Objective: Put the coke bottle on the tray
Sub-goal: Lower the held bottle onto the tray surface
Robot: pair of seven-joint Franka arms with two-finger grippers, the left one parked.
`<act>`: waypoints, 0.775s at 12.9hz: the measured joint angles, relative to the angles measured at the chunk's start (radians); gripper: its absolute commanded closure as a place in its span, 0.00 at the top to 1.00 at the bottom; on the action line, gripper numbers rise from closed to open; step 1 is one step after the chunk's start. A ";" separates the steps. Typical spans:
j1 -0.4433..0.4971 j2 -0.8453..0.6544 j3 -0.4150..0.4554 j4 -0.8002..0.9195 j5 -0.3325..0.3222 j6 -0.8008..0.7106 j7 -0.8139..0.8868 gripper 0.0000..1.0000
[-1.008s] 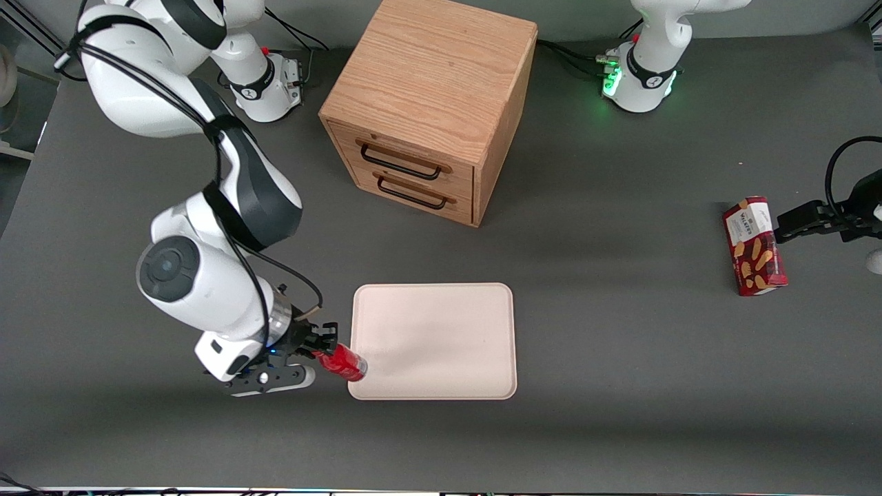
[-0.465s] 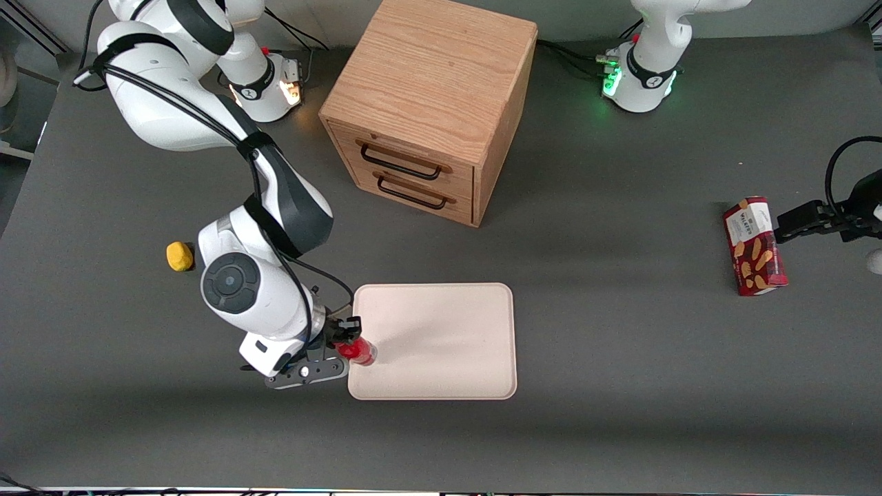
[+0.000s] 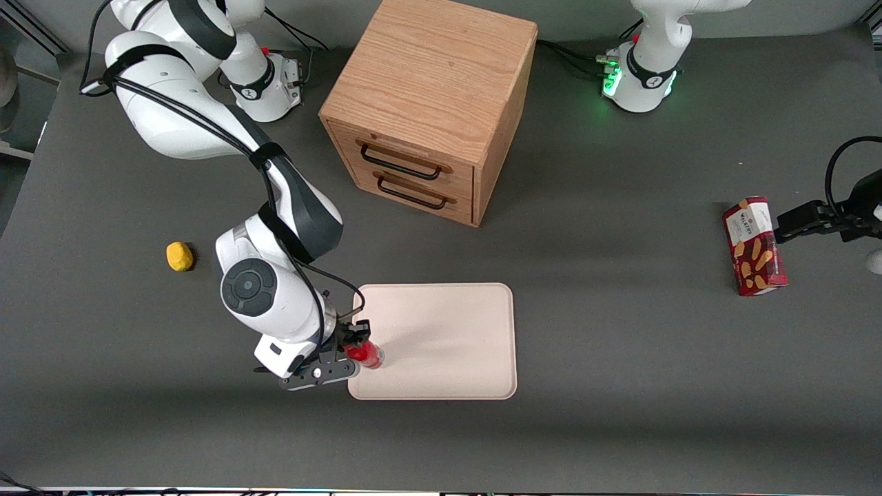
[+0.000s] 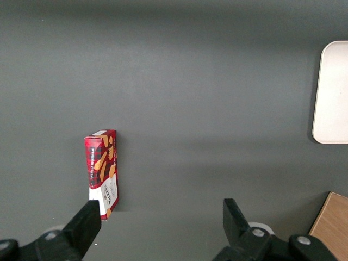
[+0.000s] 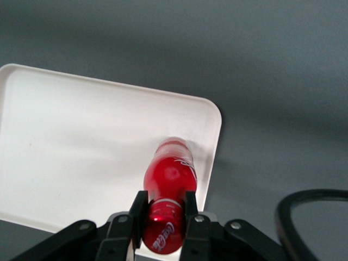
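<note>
The small red coke bottle [image 3: 366, 355] [image 5: 168, 175] hangs cap-up in my gripper [image 3: 358, 339] [image 5: 164, 203], which is shut on its red cap. The bottle is over the corner of the pale cream tray [image 3: 448, 331] [image 5: 70, 147] nearest the working arm's end and close to the front camera. In the right wrist view the bottle's base points down at the tray surface near its rounded corner. Whether the base touches the tray cannot be told.
A wooden drawer cabinet [image 3: 431, 103] stands farther from the front camera than the tray. A small yellow object [image 3: 180, 255] lies toward the working arm's end. A red snack box [image 3: 754, 246] [image 4: 101, 166] lies toward the parked arm's end.
My gripper has carried the bottle from beside the tray's edge to over the tray's corner, and the bottle has swung from tilted to nearly upright. The arm's move uncovered the yellow object.
</note>
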 measured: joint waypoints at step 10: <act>-0.002 0.021 0.000 -0.002 -0.032 0.029 0.000 1.00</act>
